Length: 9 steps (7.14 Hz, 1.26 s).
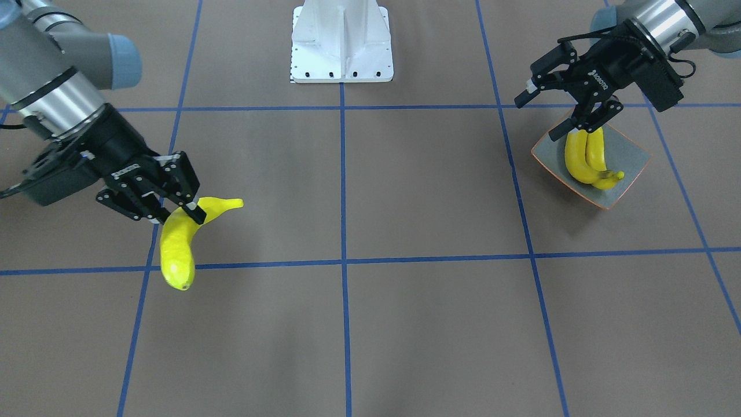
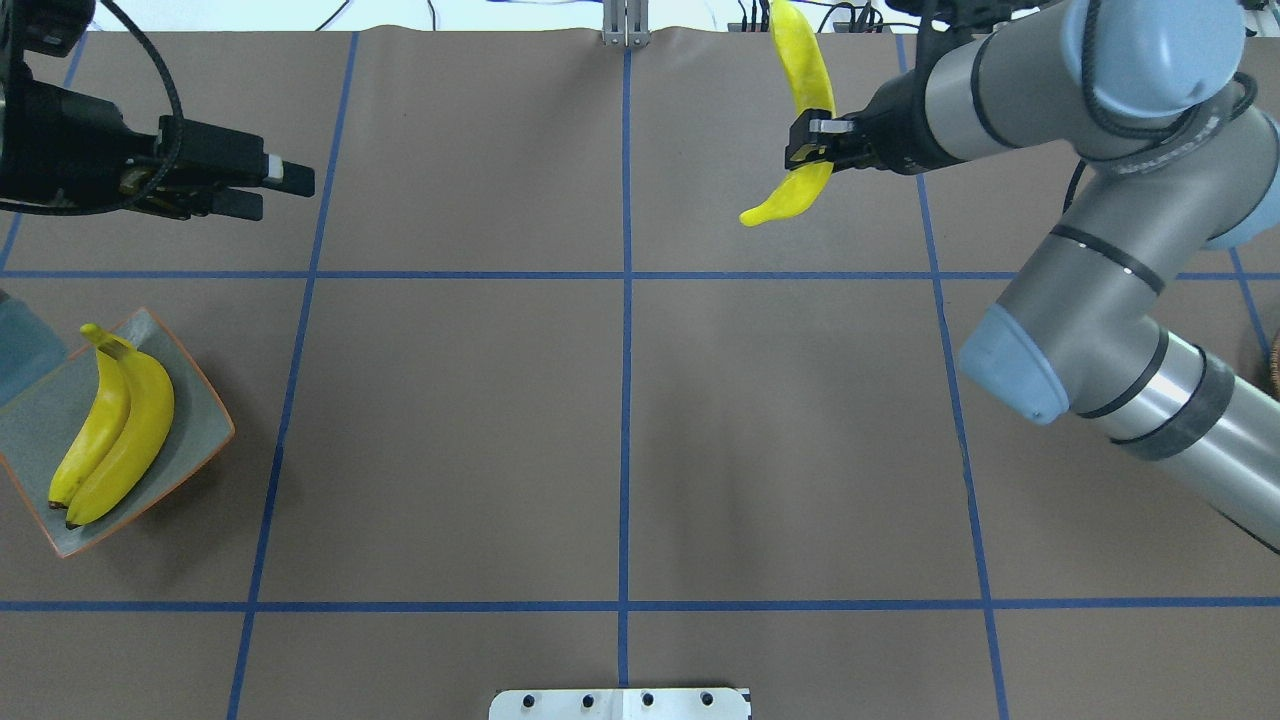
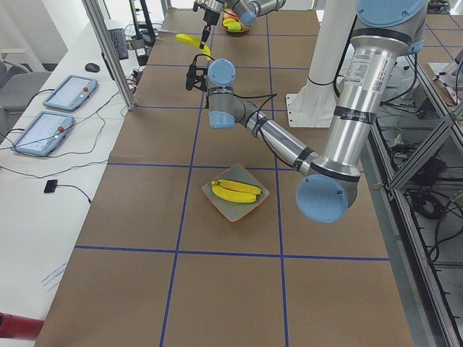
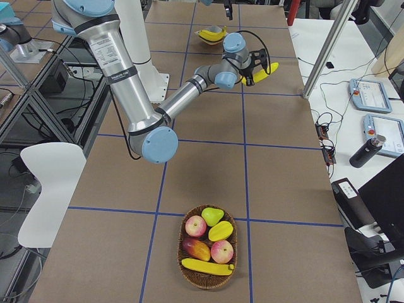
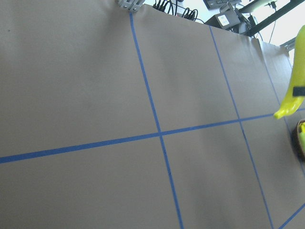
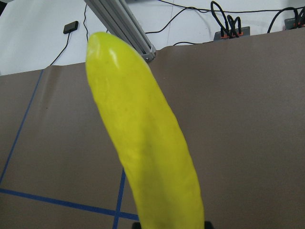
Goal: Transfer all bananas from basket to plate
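Observation:
Two yellow bananas (image 2: 115, 430) lie side by side on the square grey-green plate (image 2: 195, 405), also seen as the plate (image 1: 628, 153) in the front-facing view. My left gripper (image 1: 543, 113) hangs open and empty, raised above the bare table beside the plate and clear of the fruit. My right gripper (image 2: 812, 150) is shut on a third banana (image 1: 176, 249), held in the air over the table; this banana (image 6: 147, 148) fills the right wrist view. The basket (image 4: 183, 265) at the table's right end holds one more banana (image 4: 206, 267).
Apples (image 4: 196, 225) and other fruit share the basket. The white robot base (image 1: 341, 43) stands at the table's middle edge. Blue tape lines grid the brown table top. Tablets (image 3: 69, 92) and cables lie on the side bench.

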Tool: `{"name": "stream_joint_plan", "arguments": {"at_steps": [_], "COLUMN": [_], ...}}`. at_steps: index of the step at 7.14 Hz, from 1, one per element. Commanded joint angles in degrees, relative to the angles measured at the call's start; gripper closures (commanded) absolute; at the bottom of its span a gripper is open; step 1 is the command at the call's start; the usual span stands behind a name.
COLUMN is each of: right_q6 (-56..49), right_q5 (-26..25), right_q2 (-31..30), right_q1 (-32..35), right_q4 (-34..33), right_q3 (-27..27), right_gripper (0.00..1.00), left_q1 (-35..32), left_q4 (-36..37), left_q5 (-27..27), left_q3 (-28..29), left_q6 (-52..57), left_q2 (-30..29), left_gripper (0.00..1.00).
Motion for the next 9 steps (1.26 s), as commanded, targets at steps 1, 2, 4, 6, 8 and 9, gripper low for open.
{"name": "stream_joint_plan", "arguments": {"at_steps": [1, 2, 4, 6, 8, 9], "right_q6": [0.5, 0.6, 0.6, 0.2, 0.1, 0.1], "right_q5": [-11.8, -13.8, -18.0, -20.5, -23.5, -24.2], "right_q2": [4.6, 5.6, 7.9, 8.7, 10.5, 11.1], "right_q1": [-8.3, -9.9, -13.1, -15.3, -17.2, -17.7], "right_q4": [-11.0, -12.1, -15.9, -15.9, -15.9, -15.9], "right_q3": [3.1, 3.0, 3.0, 2.9, 1.4, 1.0], "right_gripper": [1.00, 1.00, 1.00, 1.00, 1.00, 1.00], "left_q1": [4.8, 8.3, 12.1, 13.0, 13.8, 13.8], "left_q4": [0.3, 0.3, 0.2, 0.3, 0.6, 0.6], "left_q5": [8.7, 14.4, 24.5, 25.8, 28.8, 28.8], "left_q3": [0.7, 0.8, 3.2, 7.8, 10.3, 11.7], "left_q6": [-12.6, -18.2, -26.6, -27.8, -29.0, -29.0], "left_q2": [-4.4, -6.1, -11.1, -15.0, -18.3, -19.2], "left_gripper": [0.00, 0.00, 0.00, 0.00, 0.00, 0.00]}}
